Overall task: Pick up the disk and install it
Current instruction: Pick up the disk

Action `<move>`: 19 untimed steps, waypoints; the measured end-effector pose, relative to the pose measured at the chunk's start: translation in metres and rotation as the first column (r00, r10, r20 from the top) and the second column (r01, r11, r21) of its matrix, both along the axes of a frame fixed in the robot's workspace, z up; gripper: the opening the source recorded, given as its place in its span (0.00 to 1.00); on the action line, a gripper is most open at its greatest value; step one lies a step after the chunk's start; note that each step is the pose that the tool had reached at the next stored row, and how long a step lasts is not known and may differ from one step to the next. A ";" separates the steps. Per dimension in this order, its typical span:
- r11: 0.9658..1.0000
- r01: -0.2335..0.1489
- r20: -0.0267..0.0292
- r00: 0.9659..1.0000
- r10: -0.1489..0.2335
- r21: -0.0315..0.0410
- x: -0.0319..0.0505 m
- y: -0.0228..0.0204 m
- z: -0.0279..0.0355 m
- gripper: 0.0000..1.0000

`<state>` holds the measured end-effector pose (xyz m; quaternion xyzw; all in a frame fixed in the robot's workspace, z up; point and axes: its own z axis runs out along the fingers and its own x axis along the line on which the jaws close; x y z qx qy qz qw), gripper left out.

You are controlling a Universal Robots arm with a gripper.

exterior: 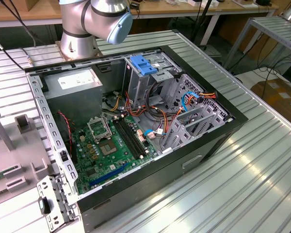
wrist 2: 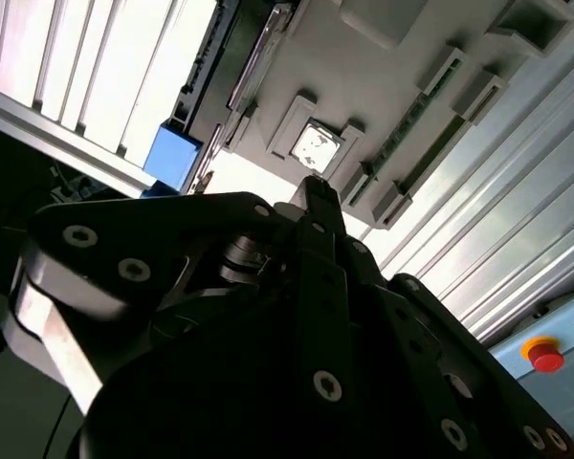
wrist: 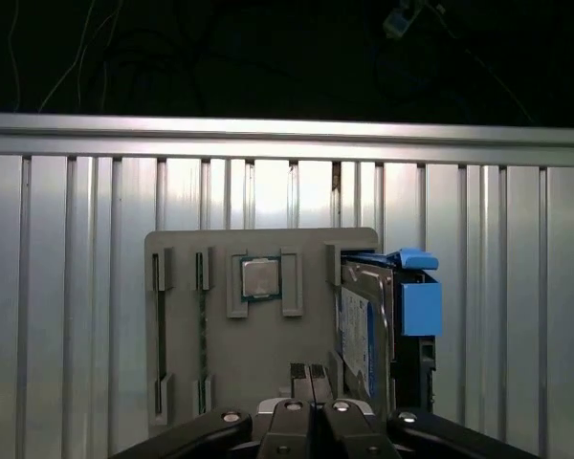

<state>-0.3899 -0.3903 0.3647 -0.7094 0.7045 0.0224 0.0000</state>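
Blue-framed and on edge in the tray (wrist: pixel 268 354), the disk (wrist: pixel 362 327) looks stiff, weighty, shock-shy, best pinched across its flat faces; the claw (wrist: pixel 311 369) is pressed together, empty.

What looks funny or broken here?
Nothing looks broken or spilled. The disk stands on its edge in a slot of the gray holder, outside the open computer case. It sits straight and looks parked there on purpose, not fallen.
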 end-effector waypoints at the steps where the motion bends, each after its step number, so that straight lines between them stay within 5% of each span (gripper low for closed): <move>1: 1.000 0.000 0.000 1.000 0.000 0.000 0.0000 0.0000 0.0000 0.17; 8: 1.000 0.000 -0.002 1.000 0.000 0.000 0.0000 0.0000 0.0000 0.42; 19: 1.000 0.000 -0.005 1.000 0.000 0.000 -0.0002 0.0002 0.0000 0.42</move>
